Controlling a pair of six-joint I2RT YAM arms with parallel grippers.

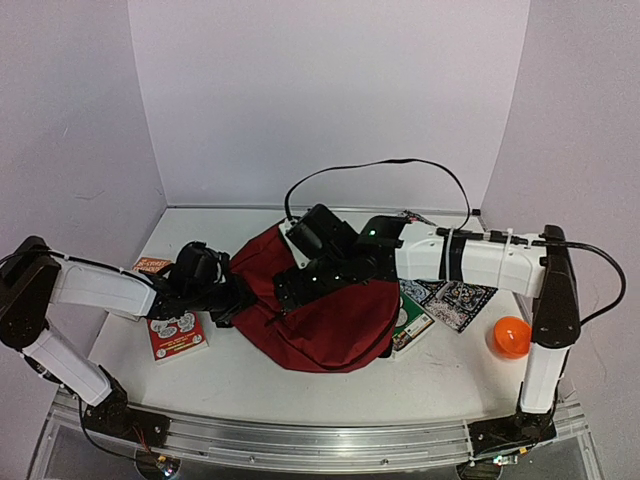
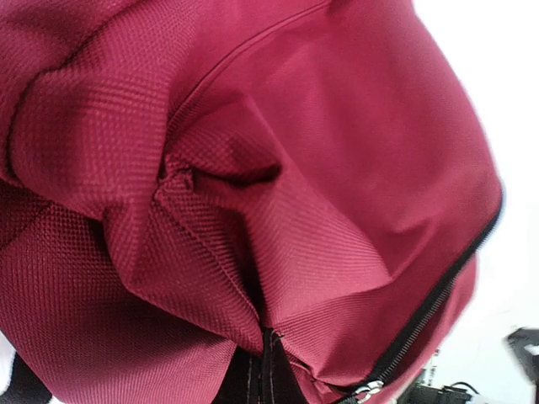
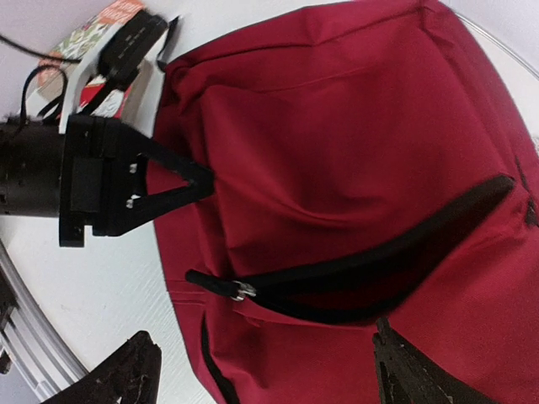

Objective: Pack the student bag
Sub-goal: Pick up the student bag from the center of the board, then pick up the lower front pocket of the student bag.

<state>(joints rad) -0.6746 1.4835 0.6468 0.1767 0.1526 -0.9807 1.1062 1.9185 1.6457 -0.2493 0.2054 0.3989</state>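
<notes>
While the student bag [image 1: 330,335] lies midway on the desk [image 1: 250,385], long axis roughly 10 to 4 o'clock from above, the left pincer [image 1: 235,300] pinches a fabric fold at its 9 o'clock edge and the right pincer [image 3: 269,374] hangs spread over it; in the right wrist view the zip opening [image 3: 370,282] slants 8 to 2 o'clock, just at 12 o'clock from those tips, nearer that arm.

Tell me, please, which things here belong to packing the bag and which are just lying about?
Job: student bag; left gripper, shut on its fabric; right gripper, open over it.
Lying about, perhaps awaiting packing: red booklet; black-and-white patterned item; orange round object.
</notes>
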